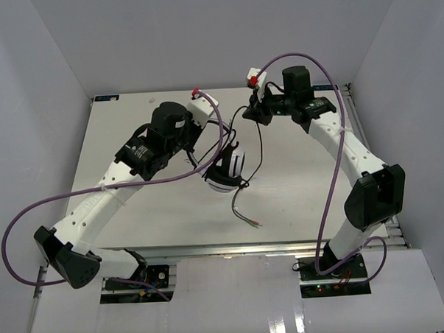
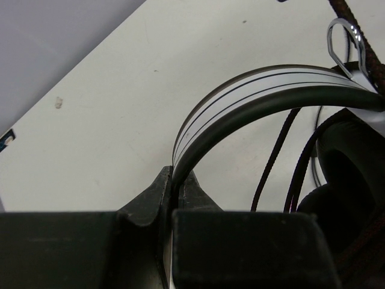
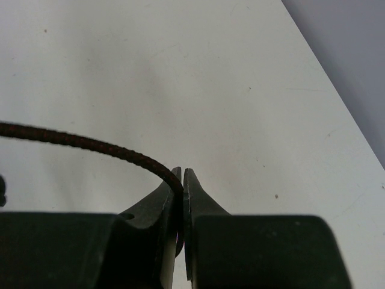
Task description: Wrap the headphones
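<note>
The headphones (image 1: 227, 172) hang from my left gripper over mid-table, black and white, with the headband arching up. In the left wrist view the white-and-black headband (image 2: 264, 90) runs down into my left gripper (image 2: 176, 180), which is shut on the middle of its arch, and a dark ear cup (image 2: 352, 162) sits at the right. The thin black cord (image 1: 259, 146) rises from the headset to my right gripper (image 1: 251, 113) near the table's far side. The right wrist view shows the braided cord (image 3: 90, 144) pinched between the shut jaws of my right gripper (image 3: 182, 180). The cord's frayed end (image 1: 254, 222) lies on the table in front of the headset.
The white table (image 1: 126, 118) is walled at the back and on both sides. Thick purple arm cables (image 1: 333, 184) loop beside both arms. In the left wrist view, a metal clip (image 2: 346, 39) shows above the headband.
</note>
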